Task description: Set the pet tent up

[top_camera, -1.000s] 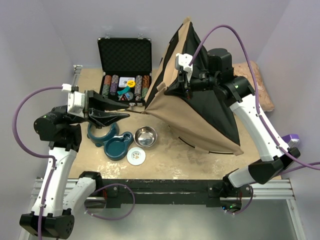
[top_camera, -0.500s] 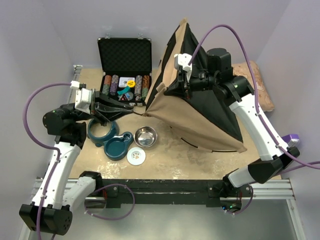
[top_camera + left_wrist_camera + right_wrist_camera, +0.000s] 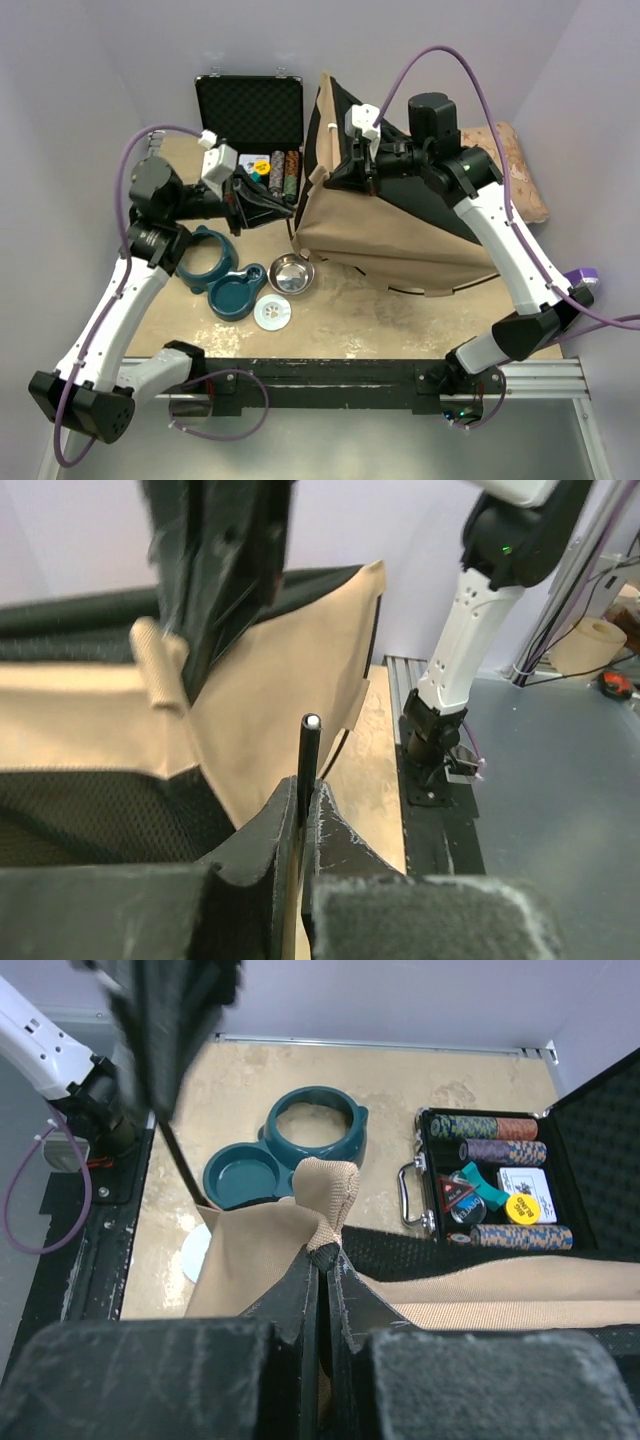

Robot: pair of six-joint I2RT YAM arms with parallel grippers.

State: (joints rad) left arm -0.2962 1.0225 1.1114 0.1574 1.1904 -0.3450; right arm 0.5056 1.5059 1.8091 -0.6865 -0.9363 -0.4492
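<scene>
Tabletop (image 3: 340, 325) before us bears the pet tent (image 3: 390, 235) right of centre: tan canvas slumped, black lining showing at its raised back. We see the right gripper (image 3: 322, 1260) pressed together on a tan fabric tab (image 3: 325, 1195), the left gripper (image 3: 307, 805) pinching a thin black pole (image 3: 306, 755).

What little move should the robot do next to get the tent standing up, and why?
Probably the left hand should ease its thin black pole inward, toward the right hand. Both hands are shut, the left on the pole and the right on a tan fabric tab of the pet tent. The tent looks slumped, not spread open.
</scene>
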